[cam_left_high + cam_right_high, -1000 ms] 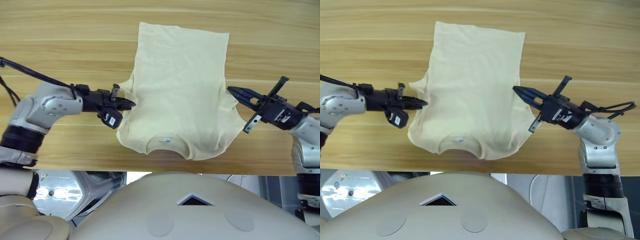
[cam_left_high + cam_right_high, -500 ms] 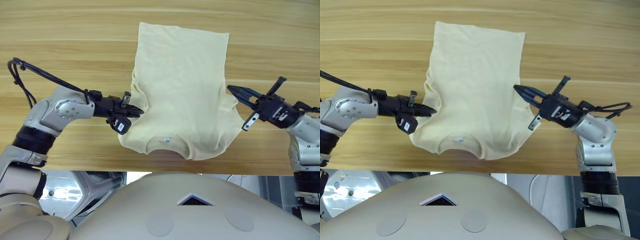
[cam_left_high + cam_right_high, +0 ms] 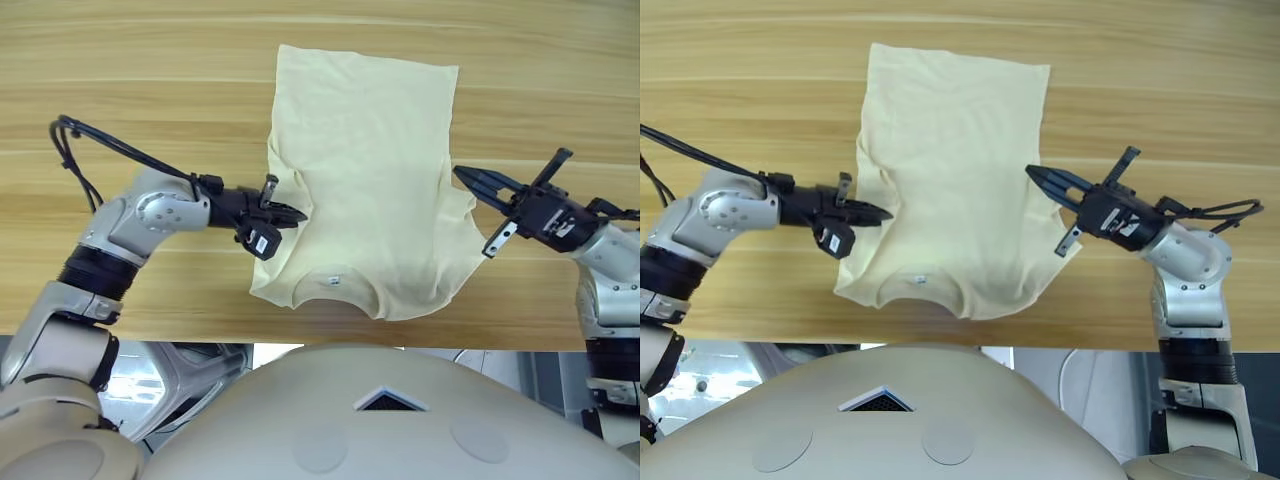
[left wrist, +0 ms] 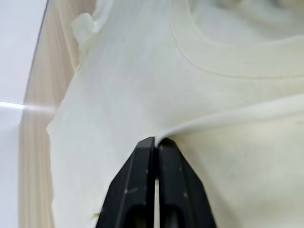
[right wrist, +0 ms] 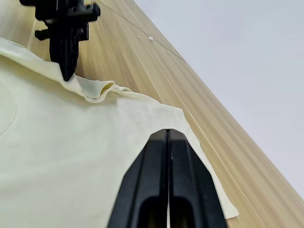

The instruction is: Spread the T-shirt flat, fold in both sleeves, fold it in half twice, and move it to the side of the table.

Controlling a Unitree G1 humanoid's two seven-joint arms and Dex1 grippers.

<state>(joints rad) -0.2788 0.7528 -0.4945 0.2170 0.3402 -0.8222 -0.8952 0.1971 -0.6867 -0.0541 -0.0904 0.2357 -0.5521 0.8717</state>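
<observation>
Left tool [image 4: 156,140] clamps a ridge of the left sleeve [image 3: 283,190]; draw it inward low, releasing once the fold lies straight; right tool [image 3: 462,174], fingers together, sits at the right edge of the T-shirt [image 3: 365,150], which lies on the counter [image 3: 150,80], collar toward the robot.

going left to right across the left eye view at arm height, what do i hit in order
left gripper → T-shirt, pinched at its left edge by that gripper → right gripper, at the shirt's right edge
</observation>
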